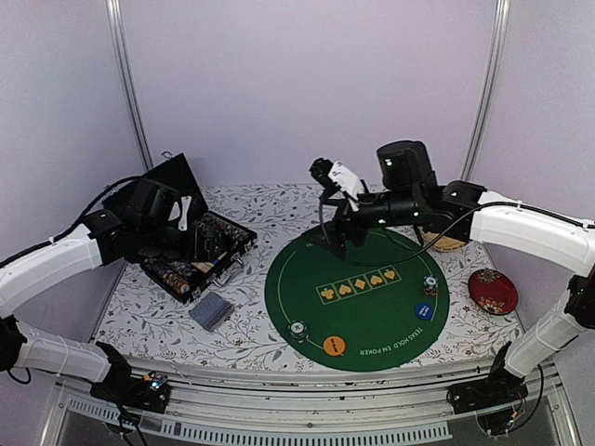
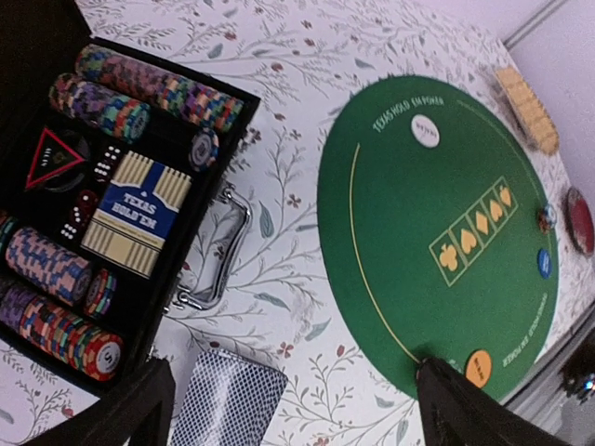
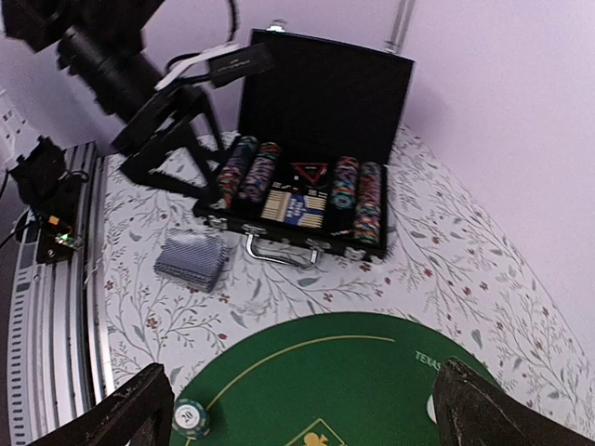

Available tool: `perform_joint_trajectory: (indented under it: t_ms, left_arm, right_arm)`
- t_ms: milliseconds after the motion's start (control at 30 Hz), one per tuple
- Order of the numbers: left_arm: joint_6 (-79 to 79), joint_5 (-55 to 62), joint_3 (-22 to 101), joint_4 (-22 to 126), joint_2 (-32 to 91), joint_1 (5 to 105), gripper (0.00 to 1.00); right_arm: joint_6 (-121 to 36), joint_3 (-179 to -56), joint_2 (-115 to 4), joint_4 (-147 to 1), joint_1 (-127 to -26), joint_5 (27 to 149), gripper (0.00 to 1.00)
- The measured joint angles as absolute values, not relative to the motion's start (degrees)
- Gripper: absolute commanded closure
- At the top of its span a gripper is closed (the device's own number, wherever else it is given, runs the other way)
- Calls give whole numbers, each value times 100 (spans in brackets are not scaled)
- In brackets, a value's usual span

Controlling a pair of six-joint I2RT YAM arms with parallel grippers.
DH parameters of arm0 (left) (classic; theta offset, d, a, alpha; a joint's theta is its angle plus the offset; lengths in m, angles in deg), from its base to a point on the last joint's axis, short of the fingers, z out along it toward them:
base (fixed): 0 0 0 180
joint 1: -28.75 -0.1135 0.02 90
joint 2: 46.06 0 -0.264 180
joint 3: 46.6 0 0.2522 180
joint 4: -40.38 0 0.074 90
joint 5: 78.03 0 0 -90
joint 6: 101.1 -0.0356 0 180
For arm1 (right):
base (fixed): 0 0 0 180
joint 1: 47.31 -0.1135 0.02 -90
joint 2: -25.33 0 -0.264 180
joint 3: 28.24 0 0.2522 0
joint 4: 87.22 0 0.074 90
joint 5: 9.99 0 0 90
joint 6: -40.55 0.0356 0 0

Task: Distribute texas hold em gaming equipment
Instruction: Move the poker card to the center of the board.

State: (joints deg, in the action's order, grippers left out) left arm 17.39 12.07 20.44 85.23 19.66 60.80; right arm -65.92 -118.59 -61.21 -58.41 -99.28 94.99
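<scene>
Green felt mat carries chip stacks and marker discs at two seats, so I hang my left jaws spread over the open case for more, right jaws spread and empty above the mat's far edge, cards lying beside the case.

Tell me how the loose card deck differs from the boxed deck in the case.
The loose deck lies on the floral tablecloth outside the case; the boxed deck sits inside it between chip rows. The loose deck shows bare grey-blue patterned backs; the boxed deck is in a striped carton with a blue label. Both lie flat.
</scene>
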Motion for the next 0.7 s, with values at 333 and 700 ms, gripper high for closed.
perform_joint_trajectory:
  t_ms: [333,700]
  left_arm:
    - [1953,1375,2075,9544,2866,6928,2]
    - [2084,1589,2061,10022,3399,7038,2]
  right_arm:
    - [-5921,-10797,-5673,-6278,-8968,9532,1]
    - [-5735,-10640,-5819,-6599,-8855,9956,1]
